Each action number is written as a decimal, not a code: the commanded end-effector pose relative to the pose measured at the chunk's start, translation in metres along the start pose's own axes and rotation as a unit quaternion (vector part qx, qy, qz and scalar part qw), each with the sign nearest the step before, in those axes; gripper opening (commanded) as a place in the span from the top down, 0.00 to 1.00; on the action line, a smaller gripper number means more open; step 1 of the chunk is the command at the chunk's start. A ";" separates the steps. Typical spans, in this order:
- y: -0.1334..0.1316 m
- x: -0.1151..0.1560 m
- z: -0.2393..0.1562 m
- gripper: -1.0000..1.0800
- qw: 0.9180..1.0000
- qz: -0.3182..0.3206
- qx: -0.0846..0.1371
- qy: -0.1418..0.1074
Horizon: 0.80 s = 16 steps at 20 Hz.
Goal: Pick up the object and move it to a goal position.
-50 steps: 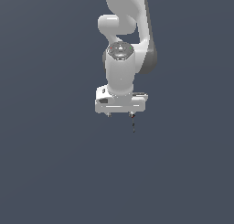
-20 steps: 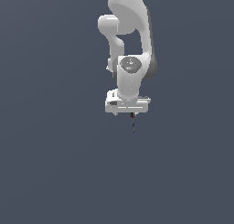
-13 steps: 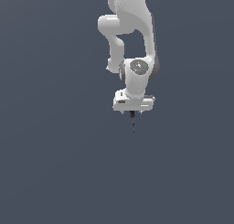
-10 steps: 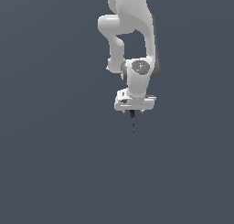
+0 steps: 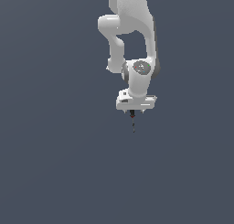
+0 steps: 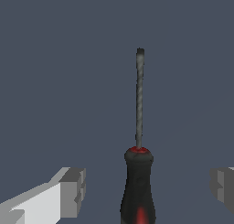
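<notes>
The claw [image 6: 146,191] stands wide open, fingers [image 6: 73,191] clear of the screwdriver [image 6: 138,141] between them; its handle is cut off, and the exterior view shows only its shaft and part of the handle.

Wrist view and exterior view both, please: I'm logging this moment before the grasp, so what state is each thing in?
gripper: open, its fingers stand apart on either side of the handle, not touching it.
screwdriver: not gripped; black handle with red marks between the fingers, thin grey shaft pointing away from the gripper.
arm: wrist pointing down over the screwdriver in the exterior view.
</notes>
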<state>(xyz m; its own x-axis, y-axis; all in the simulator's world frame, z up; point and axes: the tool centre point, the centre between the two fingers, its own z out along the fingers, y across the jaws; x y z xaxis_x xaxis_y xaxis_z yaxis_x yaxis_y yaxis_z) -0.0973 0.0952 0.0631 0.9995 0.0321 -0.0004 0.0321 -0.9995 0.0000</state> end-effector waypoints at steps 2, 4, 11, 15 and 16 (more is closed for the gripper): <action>0.000 -0.001 0.008 0.04 1.000 0.000 0.000 0.000; 0.000 -0.001 0.016 0.04 1.000 0.000 0.000 0.000; 0.000 -0.002 0.044 0.04 1.000 0.000 0.000 0.000; -0.001 -0.002 0.049 0.04 1.000 0.000 0.000 0.000; -0.001 -0.002 0.049 1.00 1.000 0.000 0.000 0.000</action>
<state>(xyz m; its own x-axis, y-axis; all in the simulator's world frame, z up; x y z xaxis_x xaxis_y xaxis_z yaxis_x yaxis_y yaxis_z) -0.0993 0.0957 0.0153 0.9995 0.0318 -0.0012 0.0318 -0.9995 0.0002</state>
